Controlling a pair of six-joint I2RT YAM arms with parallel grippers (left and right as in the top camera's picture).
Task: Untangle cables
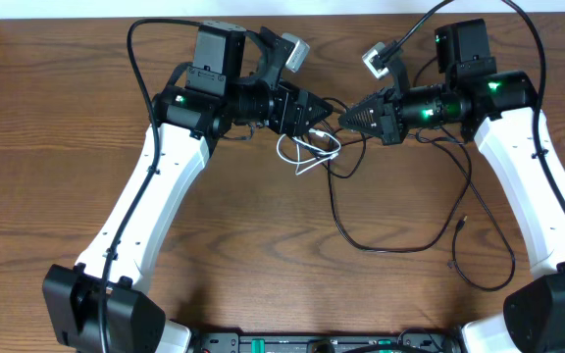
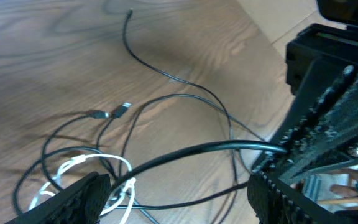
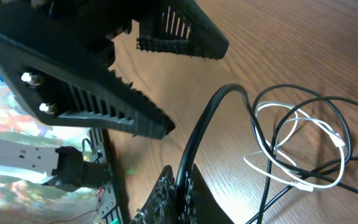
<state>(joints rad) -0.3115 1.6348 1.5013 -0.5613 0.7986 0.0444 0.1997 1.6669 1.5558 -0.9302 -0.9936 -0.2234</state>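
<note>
The cables lie tangled at mid-table: a white cable (image 1: 308,153) looped among thin black cables (image 1: 381,245) that trail off to the right. My right gripper (image 1: 347,117) is shut on a black cable (image 3: 207,118), pinched between its fingertips (image 3: 178,177). My left gripper (image 1: 326,114) faces it tip to tip and is open. In the left wrist view, that black cable (image 2: 191,152) runs across the wide gap of the left gripper (image 2: 179,196) without being pinched. It reaches the right gripper (image 2: 284,149) there. The white cable (image 2: 73,165) coils just below the left finger (image 2: 82,199).
Small plug ends (image 2: 122,109) lie on the wood beyond the coil. Loose black ends (image 1: 462,224) rest near the right arm (image 1: 538,176). Thicker arm wires (image 1: 150,49) arc over the back of the table (image 1: 47,147).
</note>
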